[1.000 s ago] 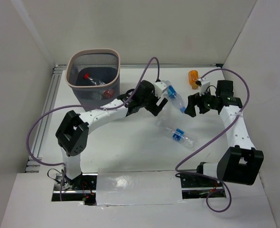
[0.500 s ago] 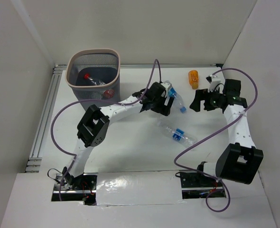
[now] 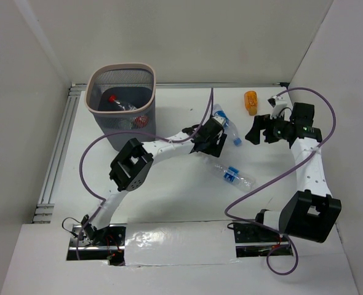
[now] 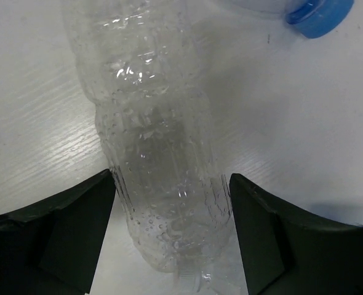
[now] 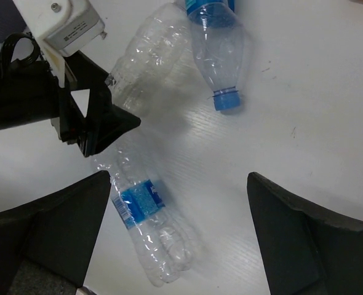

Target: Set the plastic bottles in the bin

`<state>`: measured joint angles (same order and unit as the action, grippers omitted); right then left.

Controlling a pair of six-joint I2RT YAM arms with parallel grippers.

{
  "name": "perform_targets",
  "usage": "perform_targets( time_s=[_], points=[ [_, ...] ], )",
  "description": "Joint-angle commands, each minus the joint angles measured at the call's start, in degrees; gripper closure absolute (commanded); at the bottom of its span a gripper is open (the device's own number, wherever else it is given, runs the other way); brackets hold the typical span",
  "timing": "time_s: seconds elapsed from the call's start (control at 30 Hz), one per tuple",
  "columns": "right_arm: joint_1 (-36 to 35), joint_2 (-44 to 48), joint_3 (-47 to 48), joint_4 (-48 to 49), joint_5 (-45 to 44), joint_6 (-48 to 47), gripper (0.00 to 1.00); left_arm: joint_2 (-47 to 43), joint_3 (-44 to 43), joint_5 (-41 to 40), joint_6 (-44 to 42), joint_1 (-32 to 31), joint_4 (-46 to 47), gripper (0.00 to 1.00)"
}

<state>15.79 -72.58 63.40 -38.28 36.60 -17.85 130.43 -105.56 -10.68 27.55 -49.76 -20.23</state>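
Observation:
The bin (image 3: 95,107) stands at the far left with a red-capped bottle (image 3: 117,101) inside. My left gripper (image 3: 215,145) is open and straddles a clear unlabelled bottle (image 4: 157,141) lying on the table; its fingers (image 4: 64,227) sit close on either side. A blue-capped bottle (image 3: 228,127) lies just beyond; its cap (image 4: 320,13) shows in the left wrist view. A blue-labelled bottle (image 3: 232,174) lies nearer the arms. My right gripper (image 3: 255,130) is open and empty, hovering just right of the blue-capped bottle. The right wrist view also shows the clear bottle (image 5: 147,58), the blue-capped bottle (image 5: 218,43) and the left gripper (image 5: 101,126).
A small orange container (image 3: 250,102) stands at the far right near the back wall. White walls close in the table on three sides. A metal rail (image 3: 55,153) runs along the left edge. Purple cables loop over both arms.
My left arm has reached further right and lowered its open gripper over the clear bottle. My right gripper has drawn back toward the far right and risen slightly.

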Motion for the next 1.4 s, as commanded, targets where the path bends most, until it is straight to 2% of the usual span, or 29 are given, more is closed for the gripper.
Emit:
perform_targets(
  time_s=[0.0,0.03,0.1,0.13,0.17,0.23,0.3,0.33,0.4,0.53,0.57,0.63,0.7,0.83,0.9,1.0,1.17,1.23,1.27,1.33,1.37],
  points=[
    [0.38,2.09,0.24,1.37,3.29,-1.13,0.03,0.18,0.17,-4.00,1.54,0.36,0.72,0.15],
    [0.38,2.61,0.24,0.76,4.52,-2.10,0.07,-0.52,0.70,-5.57,1.54,0.36,0.72,0.31],
    [0.38,2.62,0.24,-0.82,5.93,-3.85,0.14,-1.40,0.70,-6.45,1.54,0.36,0.72,0.46],
    [0.38,2.62,0.24,-1.79,6.81,-7.00,0.18,-2.54,0.01,-7.07,0.93,0.36,0.72,0.59],
    [0.38,2.62,0.24,-3.10,8.82,-9.03,0.26,-3.33,0.00,-7.77,0.93,0.36,0.72,0.64],
    [0.38,2.09,0.24,-8.54,11.03,-17.34,0.38,-5.35,-1.22,-7.78,-0.47,1.06,0.19,0.69],
    [0.38,0.95,0.76,-13.45,11.83,-22.21,0.55,-8.95,-2.37,-6.82,-1.26,2.55,0.19,0.73],
    [0.38,0.95,0.76,-15.23,12.44,-27.37,0.57,-10.27,-3.07,-4.90,-1.79,3.08,0.19,0.75],
    [0.38,0.42,-0.55,-17.26,12.44,-30.66,0.58,-14.39,-4.74,-3.66,-3.11,4.75,0.80,0.75],
    [0.38,0.42,-3.18,-16.13,12.44,-31.46,0.43,-20.11,-8.78,-1.63,-4.35,7.30,0.28,0.76],
    [0.38,1.03,-3.89,-16.12,11.83,-31.46,0.31,-21.43,-9.40,-1.63,-4.87,8.26,-0.51,0.76],
    [0.38,1.64,-4.50,-14.90,11.22,-31.46,0.19,-24.33,-9.40,-1.63,-4.87,9.32,-0.51,0.76],
    [-0.32,2.26,-5.90,-13.84,10.60,-31.46,0.00,-28.73,-9.40,-2.15,-4.87,11.42,-0.51,0.76],
    [-3.57,4.37,-8.02,-13.31,9.37,-32.60,0.00,-35.67,-8.62,-6.10,-5.40,15.21,0.80,0.72],
    [-6.11,4.37,-8.02,-13.31,8.76,-32.60,0.00,-38.13,-5.56,-10.30,-6.80,17.05,1.95,0.71],
    [-7.62,3.05,-8.02,-13.92,8.22,-33.13,0.00,-42.27,-1.77,-11.03,-6.28,22.58,1.95,0.68],
    [-9.38,3.05,-8.02,-9.45,6.38,-27.96,0.15,-47.19,7.46,-14.45,-6.98,27.16,2.47,0.68],
    [-9.38,2.53,-7.50,-7.96,5.07,-24.61,0.15,-47.98,10.70,-16.03,-8.12,28.39,2.47,0.60],
    [-9.98,2.53,-7.50,-6.82,3.58,-23.21,0.11,-47.99,11.51,-16.04,-8.13,28.40,1.95,0.42],
    [-11.22,1.83,-6.97,-6.19,1.64,-23.20,0.00,-48.69,13.62,-16.04,-8.13,29.97,1.95,0.22],
    [-11.83,1.82,-6.97,-6.19,-0.72,-23.20,0.00,-48.69,14.15,-15.35,-8.65,29.98,1.95,0.14]
  ],
)
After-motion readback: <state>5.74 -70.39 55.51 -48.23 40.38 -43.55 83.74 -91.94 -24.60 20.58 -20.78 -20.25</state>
